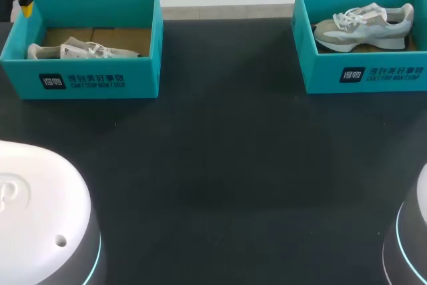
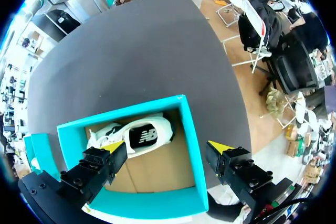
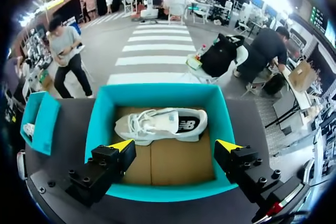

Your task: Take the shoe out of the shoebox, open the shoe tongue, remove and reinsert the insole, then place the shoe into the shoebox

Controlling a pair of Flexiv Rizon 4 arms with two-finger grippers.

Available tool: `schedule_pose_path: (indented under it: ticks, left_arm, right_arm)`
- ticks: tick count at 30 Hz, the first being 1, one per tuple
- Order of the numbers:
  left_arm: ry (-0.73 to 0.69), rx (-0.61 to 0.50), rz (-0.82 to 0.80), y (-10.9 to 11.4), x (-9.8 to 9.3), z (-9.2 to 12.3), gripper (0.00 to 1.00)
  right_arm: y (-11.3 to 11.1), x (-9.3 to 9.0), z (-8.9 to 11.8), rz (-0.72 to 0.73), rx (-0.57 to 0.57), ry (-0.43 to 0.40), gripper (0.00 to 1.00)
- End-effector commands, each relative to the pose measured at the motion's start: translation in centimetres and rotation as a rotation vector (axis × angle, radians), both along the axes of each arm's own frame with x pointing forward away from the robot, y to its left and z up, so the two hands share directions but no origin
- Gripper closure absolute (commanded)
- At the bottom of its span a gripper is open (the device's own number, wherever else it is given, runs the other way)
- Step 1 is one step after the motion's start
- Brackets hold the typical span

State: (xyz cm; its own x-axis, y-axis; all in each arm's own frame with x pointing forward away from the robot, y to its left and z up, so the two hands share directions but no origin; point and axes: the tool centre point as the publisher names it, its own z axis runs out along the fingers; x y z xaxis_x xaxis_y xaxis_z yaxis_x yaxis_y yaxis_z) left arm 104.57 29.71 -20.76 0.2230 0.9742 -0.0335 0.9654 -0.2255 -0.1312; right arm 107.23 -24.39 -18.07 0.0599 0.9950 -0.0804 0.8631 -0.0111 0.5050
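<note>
Left shoebox (image 1: 27, 81), teal, on counter (image 1: 220, 151): pale shoe (image 1: 80, 50) inside. Right shoebox (image 1: 320, 75): grey-white shoe (image 1: 363, 26) inside (logo on insole). Black print on fronts. Left hand (image 2: 167, 146), right hand (image 3: 176, 144) wide, above boxes.

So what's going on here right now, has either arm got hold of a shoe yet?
Nothing is held yet. The left gripper hangs open above the left shoebox, where the left shoe lies on its sole. The right gripper hangs open above the right shoebox, with the right shoe inside. Both boxes stand at the far side of the black table.
</note>
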Motion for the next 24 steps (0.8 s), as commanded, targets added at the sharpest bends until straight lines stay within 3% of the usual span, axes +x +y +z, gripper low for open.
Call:
schedule_pose_path:
  ticks: [1,8,24]
  left_arm:
    - [0.002,0.001,-0.001,0.1,0.0,0.0,0.00]
    - [0.002,0.001,-0.001,0.1,0.0,0.0,0.00]
    - [0.002,0.001,-0.001,0.1,0.0,0.0,0.00]
  right_arm:
    - [-1.7,4.4,-1.3,-0.008,0.009,0.136,0.00]
    - [-4.4,4.9,-3.7,-0.085,0.036,0.246,0.00]
    - [-4.6,4.9,-3.8,-0.094,0.040,0.242,0.00]
